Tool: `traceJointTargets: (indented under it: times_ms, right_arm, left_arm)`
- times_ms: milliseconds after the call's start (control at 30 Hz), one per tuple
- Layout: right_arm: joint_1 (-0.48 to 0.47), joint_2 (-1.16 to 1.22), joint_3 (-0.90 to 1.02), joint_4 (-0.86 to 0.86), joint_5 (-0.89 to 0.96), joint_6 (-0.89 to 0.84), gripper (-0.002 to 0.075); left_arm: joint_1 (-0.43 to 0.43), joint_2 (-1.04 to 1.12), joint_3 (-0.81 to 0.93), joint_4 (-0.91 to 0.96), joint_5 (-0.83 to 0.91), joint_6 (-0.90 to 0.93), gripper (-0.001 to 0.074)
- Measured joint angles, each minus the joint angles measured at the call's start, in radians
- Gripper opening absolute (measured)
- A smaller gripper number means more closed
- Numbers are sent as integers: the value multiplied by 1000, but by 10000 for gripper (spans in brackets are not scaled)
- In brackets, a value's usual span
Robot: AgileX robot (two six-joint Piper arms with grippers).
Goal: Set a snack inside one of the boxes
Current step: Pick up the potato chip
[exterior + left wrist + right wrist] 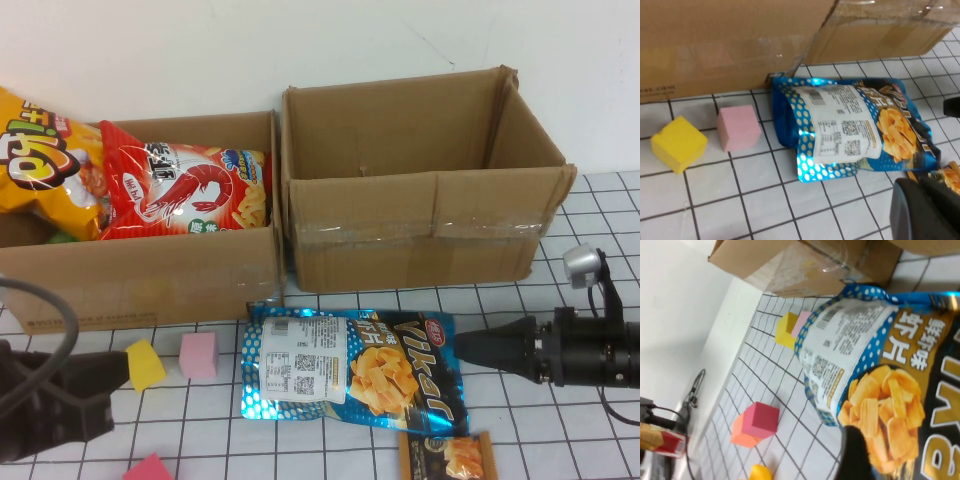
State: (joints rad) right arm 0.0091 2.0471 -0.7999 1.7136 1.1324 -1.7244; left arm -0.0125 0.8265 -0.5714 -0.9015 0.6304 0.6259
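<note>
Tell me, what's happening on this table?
The right gripper is at the edge of a blue chip bag lying flat before two cardboard boxes, jaws open around its edge, not lifting it. The left box holds snacks; the right box looks empty. The left gripper waits by the yellow block.

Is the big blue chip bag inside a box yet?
No. The blue chip bag lies flat on the table, in front of both boxes. The right gripper is at its edge; the left gripper waits nearby.
</note>
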Motion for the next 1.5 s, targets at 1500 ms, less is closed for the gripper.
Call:
traceJointTargets:
  times_ms: [1500]
  right_arm:
    - [319, -333, -56, -363, -760, 709, 399]
  left_arm:
    - [-213, 630, -289, 235, -104, -174, -2]
